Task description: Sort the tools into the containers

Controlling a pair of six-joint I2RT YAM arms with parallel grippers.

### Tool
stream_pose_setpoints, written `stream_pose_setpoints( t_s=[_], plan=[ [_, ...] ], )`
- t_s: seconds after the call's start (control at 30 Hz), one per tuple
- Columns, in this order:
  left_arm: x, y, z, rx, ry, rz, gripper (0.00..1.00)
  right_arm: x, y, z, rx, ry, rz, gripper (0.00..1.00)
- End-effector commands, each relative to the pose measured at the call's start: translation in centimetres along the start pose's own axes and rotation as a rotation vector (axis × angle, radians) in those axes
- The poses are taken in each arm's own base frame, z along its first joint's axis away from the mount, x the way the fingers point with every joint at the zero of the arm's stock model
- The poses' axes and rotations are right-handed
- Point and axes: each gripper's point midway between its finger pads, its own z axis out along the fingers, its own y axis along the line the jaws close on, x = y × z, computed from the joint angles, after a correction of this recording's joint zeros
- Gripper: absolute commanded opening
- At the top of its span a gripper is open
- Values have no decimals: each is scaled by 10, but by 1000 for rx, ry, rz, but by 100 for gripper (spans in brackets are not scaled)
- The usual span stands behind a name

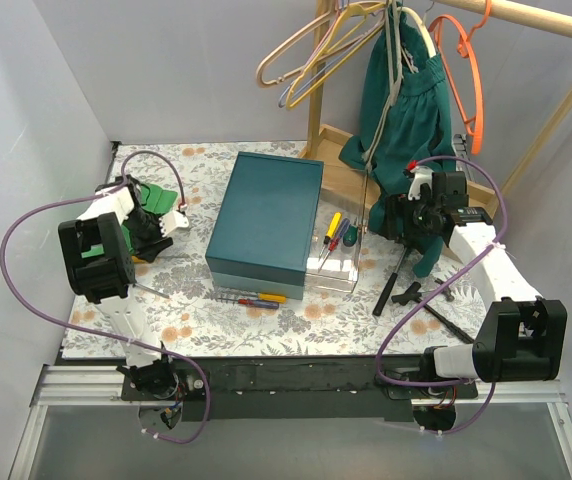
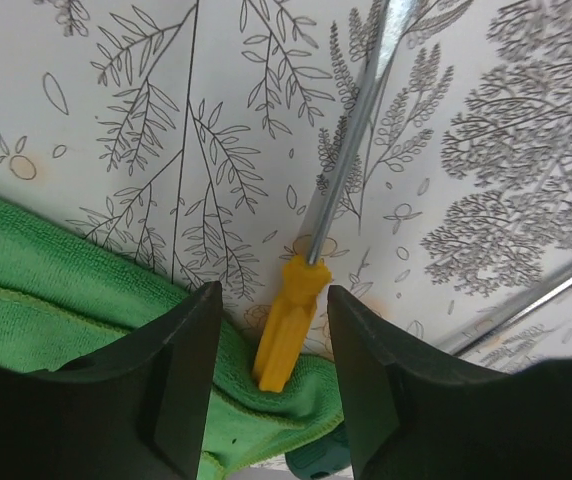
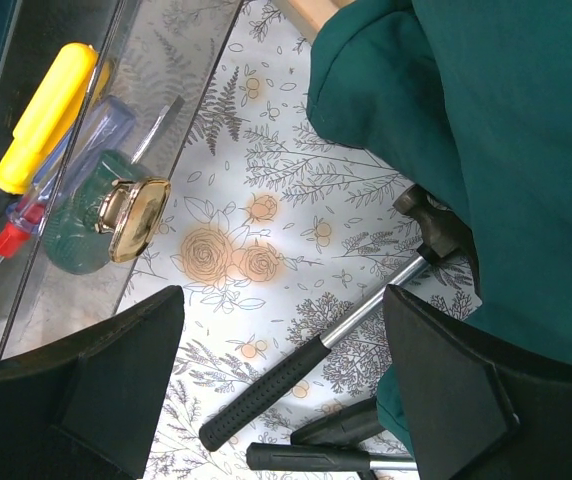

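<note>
Left claw (image 2: 273, 296) hangs half open and grips nothing. The yellow-handled screwdriver (image 2: 284, 330) lies right in the gap between my two fingers (image 2: 181, 380). Its butt rests on the edge of the green cloth (image 2: 56, 270), and its steel shaft runs away from me across the floral worktop (image 1: 196, 170). The cloth crowds my left finger. A second bare metal shaft (image 2: 536, 300) slants past on the right, apart from the handle, and the rest of the worktop ahead is flat print.

My right claw (image 3: 284, 300) is spread and also empty, above the hammer (image 3: 276, 385). Its black grip lies low in the gap, nearer my left finger. The chrome shaft climbs toward my right finger, and the head is partly hidden under the hem of the teal garment (image 3: 486, 150). That garment hangs against my right side and leaves little room there. Two more black tool handles (image 3: 316, 455) lie just below the hammer's grip.

To the left of this claw stands the clear tray (image 3: 76, 280), holding a yellow screwdriver (image 3: 46, 115) and others. A gold clasp (image 3: 131, 215) sits midway along its right side wall.

From above, the teal box (image 1: 266, 215) sits between my two claws, with the tray drawn out on its right. Two loose screwdrivers (image 1: 256, 298) lie just in front of the box. The wall is close by on my left side.
</note>
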Motion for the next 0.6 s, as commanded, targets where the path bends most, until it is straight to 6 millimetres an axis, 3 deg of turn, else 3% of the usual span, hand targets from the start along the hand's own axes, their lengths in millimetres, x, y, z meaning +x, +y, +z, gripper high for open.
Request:
stream_pose_setpoints(
  t_s=[0.0, 0.2, 0.23, 0.37, 0.4, 0.47, 0.5, 0.57],
  plan=[
    [15, 9, 7, -50, 64, 60, 42, -13, -5, -4, 14, -46, -22, 88],
    [14, 3, 14, -45, 50, 78, 24, -16, -7, -3, 19, -47, -21, 89],
    [10, 0, 12, -31, 31, 74, 16, -16, -7, -3, 21, -45, -24, 88],
    [-27, -12, -15, 49, -116, -20, 3, -17, -9, -3, 24, -52, -22, 89],
    [-50, 4, -35, 11, -209, -89, 3, -18, -10, -3, 26, -54, -20, 89],
    [-70, 11, -49, 27, -286, -193, 0, -18, -9, -2, 23, -53, -20, 89],
    [-88, 26, -70, -4, -360, -234, 0, -17, -10, -2, 24, -51, -18, 89],
    [-104, 32, -79, 39, -423, -410, 0, -19, -10, -2, 24, -53, -21, 89]
  ],
)
